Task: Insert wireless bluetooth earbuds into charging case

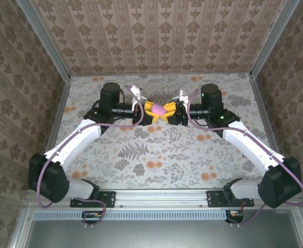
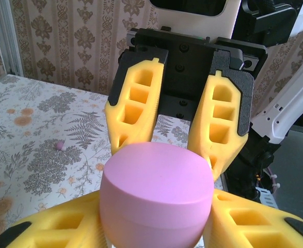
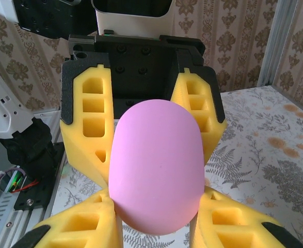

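Left gripper (image 2: 159, 206) is closing on the smooth pink egg-shaped plastic charging case (image 2: 156, 175), its yellow ribbed fingers (image 2: 58, 230) at both flanks. I have the right gripper (image 3: 155, 206) closed on the same case from the opposite end. The case hangs between the two, raised over the middle of the floral-print table (image 2: 27, 119). The lid is shut, and the seam (image 2: 156, 227) shows low on the shell in the left wrist view.

My read: the step in hand is passing the case from the right gripper to the left, and insertion hasn't started.

Notes for opening the case well:
- The shell is slick and rounded, so it will likely squirt out if squeezed off-centre. Set each pair of fingers square across its own half.
- One gripper must sit wholly on one side of the seam and the other wholly on the other side. I can't tell where the right fingers land relative to it. If either pair straddles the seam, the lid won't lift.
- The hinge is not visible. Swing the lid slowly about the hinge side rather than pulling straight apart.
- Hold the base level once it is open.
- A tiny pink object (image 2: 60, 145) lies on the table well left of the case in the left wrist view. It may be an earbud but is too small to tell, so route the arms clear of it.
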Motion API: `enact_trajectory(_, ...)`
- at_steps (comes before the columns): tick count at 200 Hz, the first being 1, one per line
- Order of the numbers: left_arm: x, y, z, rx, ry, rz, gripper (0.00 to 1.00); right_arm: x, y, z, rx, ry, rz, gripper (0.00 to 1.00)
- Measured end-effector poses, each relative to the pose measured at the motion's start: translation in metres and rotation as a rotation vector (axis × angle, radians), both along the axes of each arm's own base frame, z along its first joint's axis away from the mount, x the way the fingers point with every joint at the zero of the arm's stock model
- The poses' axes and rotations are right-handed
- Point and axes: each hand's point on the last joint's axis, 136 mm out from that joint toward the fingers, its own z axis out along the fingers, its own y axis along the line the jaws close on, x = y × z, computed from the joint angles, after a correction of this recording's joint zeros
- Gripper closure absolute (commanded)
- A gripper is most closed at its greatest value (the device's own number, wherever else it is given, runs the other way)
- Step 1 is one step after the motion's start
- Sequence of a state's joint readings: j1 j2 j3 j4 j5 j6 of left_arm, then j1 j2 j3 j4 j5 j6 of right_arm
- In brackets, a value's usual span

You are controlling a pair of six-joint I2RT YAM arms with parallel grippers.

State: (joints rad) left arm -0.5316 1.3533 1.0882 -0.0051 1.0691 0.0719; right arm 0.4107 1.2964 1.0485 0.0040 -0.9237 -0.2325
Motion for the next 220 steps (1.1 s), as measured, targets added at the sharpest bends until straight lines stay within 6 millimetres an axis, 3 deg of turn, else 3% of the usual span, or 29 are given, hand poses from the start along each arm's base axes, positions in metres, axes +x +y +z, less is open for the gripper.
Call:
enact_trajectory(43,0.0,0.001,0.0,0.001,0.001,0.001,0.65,0.0,0.0,0.0,0.0,0.0,0.0,0.65)
enact_trajectory(147,0.009,-0.002,-0.003,-0.03,-0.046,0.049,0.7,0.01,-0.006,0.005,0.005,0.009,-0.094,0.41)
enact_trajectory(189,0.018,-0.002,-0.001,-0.074,-0.073,0.111,0.7,0.011,-0.013,0.02,0.053,0.091,-0.175,0.36)
enact_trajectory(220,0.026,-0.001,0.01,-0.135,-0.123,0.165,0.7,0.02,-0.022,0.027,0.125,0.268,-0.288,0.36)
